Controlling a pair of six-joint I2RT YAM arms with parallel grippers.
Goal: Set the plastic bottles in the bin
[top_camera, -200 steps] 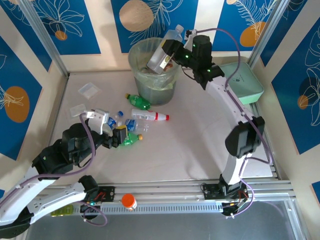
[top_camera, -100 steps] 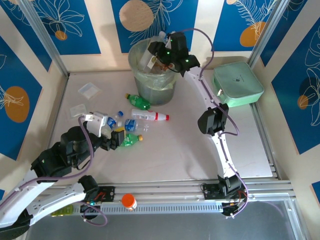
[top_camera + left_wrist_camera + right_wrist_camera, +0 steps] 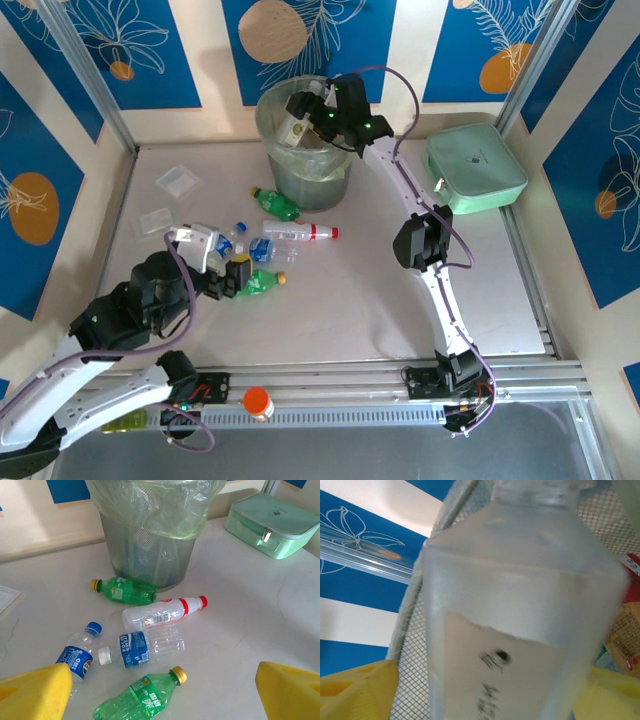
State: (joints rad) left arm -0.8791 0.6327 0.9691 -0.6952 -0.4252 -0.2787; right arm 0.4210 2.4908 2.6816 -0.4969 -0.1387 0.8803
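The right gripper and the clear bottle just released from it block the mouth of the bin. Five plastic bottles lie loosely clustered before the bin's base, narrow gaps between them, the far green bottle just beside its wall. Bare table stretches from that cluster rightward to the mint-green box

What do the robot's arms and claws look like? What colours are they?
The left arm and the right arm are white tubes with chunky black joints. A thin purple cable loops along each one. Tiny green lights glow by the right claw. The left claw has a white piece on it, and the fingers of both claws are bright yellow.
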